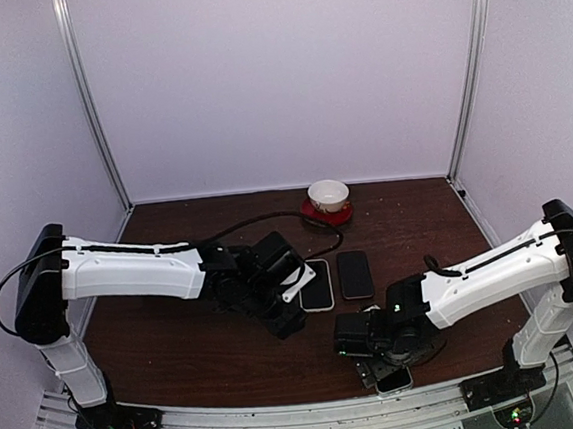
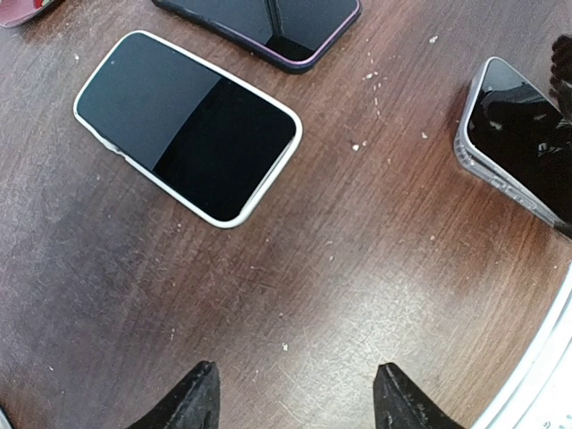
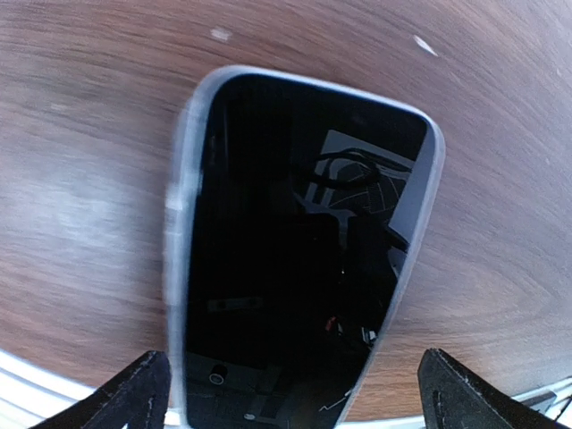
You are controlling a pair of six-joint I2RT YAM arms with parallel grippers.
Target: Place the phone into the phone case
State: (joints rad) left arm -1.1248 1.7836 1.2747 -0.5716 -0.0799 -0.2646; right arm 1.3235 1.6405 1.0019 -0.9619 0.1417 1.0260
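Dark wooden table (image 1: 178, 354) inside white walls: that's your workspace. Your right gripper (image 3: 299, 398) hangs low at the table's near edge with its fingers spread wide, gripping nothing. The phone (image 3: 295, 259) lies flat, screen up, directly beneath and between them, already seated in its clear case (image 3: 183, 223). Your left gripper (image 2: 295, 402) is parted too and empty, over bare wood — a white-cased phone (image 2: 188, 125) lies ahead of it, and the clear-cased one shows off to its right, well apart.
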